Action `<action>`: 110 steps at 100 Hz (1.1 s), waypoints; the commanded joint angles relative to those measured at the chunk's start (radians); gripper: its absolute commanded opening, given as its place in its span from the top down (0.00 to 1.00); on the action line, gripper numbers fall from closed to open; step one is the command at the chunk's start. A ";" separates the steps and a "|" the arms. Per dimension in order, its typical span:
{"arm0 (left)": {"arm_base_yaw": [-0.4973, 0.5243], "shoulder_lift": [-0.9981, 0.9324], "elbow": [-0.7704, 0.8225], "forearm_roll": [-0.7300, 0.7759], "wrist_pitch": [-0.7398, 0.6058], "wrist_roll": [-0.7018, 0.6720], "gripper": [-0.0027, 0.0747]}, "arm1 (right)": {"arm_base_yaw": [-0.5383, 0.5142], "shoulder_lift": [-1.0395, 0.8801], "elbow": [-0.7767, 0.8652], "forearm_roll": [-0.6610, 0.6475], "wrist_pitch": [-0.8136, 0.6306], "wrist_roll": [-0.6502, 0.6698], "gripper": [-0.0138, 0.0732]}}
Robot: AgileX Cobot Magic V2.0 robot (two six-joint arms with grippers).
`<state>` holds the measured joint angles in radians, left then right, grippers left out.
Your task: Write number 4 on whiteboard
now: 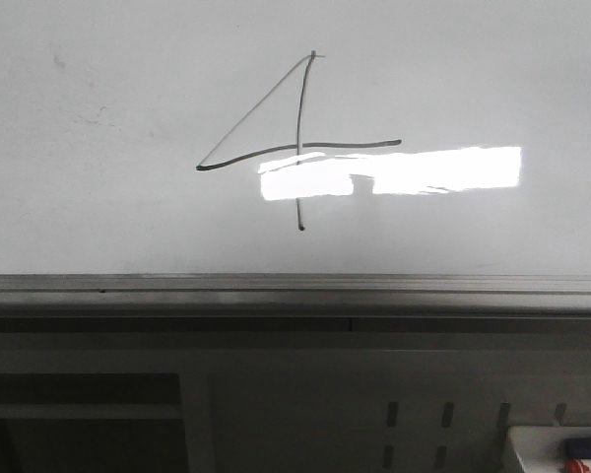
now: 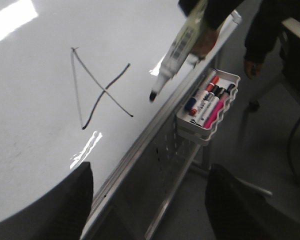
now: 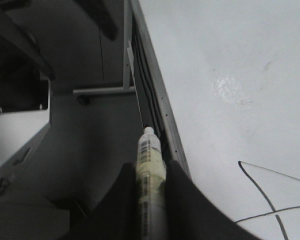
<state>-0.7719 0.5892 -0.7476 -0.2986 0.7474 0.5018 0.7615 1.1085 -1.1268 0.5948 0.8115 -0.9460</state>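
Number 4 (image 1: 298,148) drawn, mid whiteboard (image 1: 98,197), all three strokes there. Right pincer (image 3: 151,200) clamped on marker (image 2: 174,55), tip well back from the board. Left pincer (image 2: 150,200) apart, holding nothing. My worry: tip drops back w/ arm drift, leaves a stray mark. Also wet ink; any brush smears the 4.

A white tray (image 2: 210,131) hangs on the grey slotted panel (image 2: 166,156) below the board's edge, holding several markers (image 2: 206,102) with red, blue, black and pink parts. A person in dark clothes (image 2: 270,35) stands near it. 1 corner of the tray (image 1: 557,448) shows in the front view.
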 commanded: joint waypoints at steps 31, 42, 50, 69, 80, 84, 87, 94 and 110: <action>-0.004 0.299 -0.217 -0.154 0.127 0.193 0.40 | 0.180 0.031 -0.025 -0.091 -0.183 -0.006 0.89; -0.004 0.344 -0.229 -0.154 0.166 0.193 0.40 | 0.196 0.031 -0.025 -0.091 -0.182 -0.006 0.89; -0.004 0.361 -0.234 -0.154 0.159 0.193 0.40 | 0.215 0.031 -0.025 -0.091 -0.182 -0.006 0.89; -0.004 0.372 -0.234 -0.154 0.114 0.193 0.40 | 0.254 0.031 -0.025 -0.091 -0.182 -0.006 0.89; -0.004 0.372 -0.234 -0.154 0.104 0.193 0.49 | 0.254 0.031 -0.025 -0.091 -0.182 -0.006 0.89; -0.004 0.372 -0.234 -0.154 0.104 0.193 0.55 | 0.254 0.031 -0.025 -0.091 -0.182 -0.006 0.89; -0.004 0.372 -0.234 -0.154 0.104 0.193 0.59 | 0.254 0.031 -0.025 -0.089 -0.182 -0.006 0.89; -0.004 0.372 -0.234 -0.154 0.104 0.193 0.73 | 0.254 0.031 -0.025 -0.087 -0.182 -0.006 0.89; -0.004 0.372 -0.234 -0.154 0.104 0.193 0.99 | 0.254 0.031 -0.025 -0.079 -0.178 -0.006 0.89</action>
<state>-0.7744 0.9684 -0.9472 -0.4403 0.9415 0.7157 1.0111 1.1569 -1.1250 0.4610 0.6568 -0.9460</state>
